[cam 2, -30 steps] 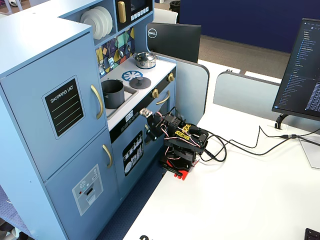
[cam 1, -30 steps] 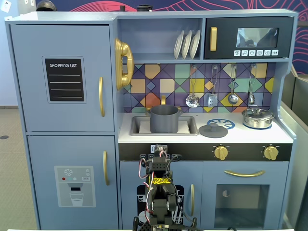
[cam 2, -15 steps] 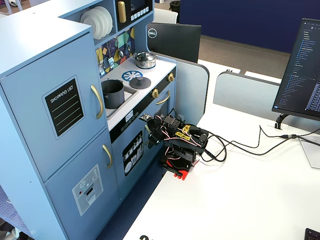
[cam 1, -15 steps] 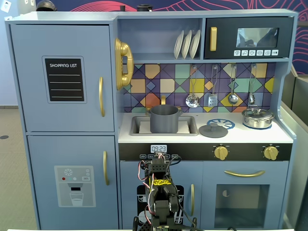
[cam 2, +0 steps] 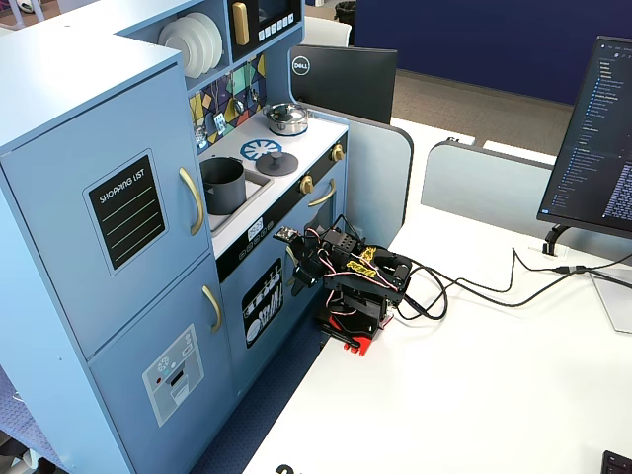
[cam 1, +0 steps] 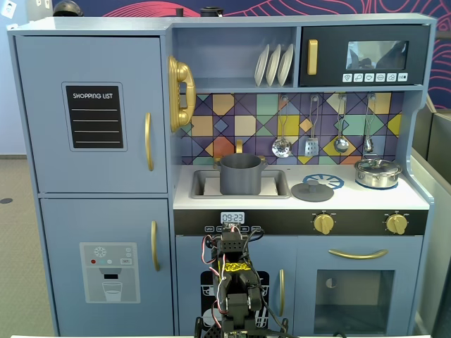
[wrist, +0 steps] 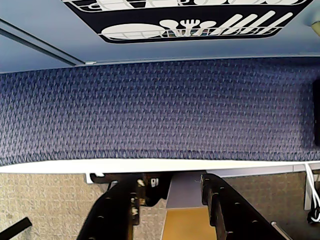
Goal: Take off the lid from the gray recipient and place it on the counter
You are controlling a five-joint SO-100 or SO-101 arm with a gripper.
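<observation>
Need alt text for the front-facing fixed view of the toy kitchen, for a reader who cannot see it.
A matte dark gray pot stands open in the sink cutout of the blue toy kitchen's white counter; its flat dark gray lid lies on the counter to its right, overlapping a blue printed burner ring. Farther right sits a shiny silver pot; the folded arm rests below.

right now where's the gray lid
In a fixed view the lid lies flat on the counter, just right of the sink holding the gray pot and left of the steel pot, partly over the blue burner ring.
</observation>
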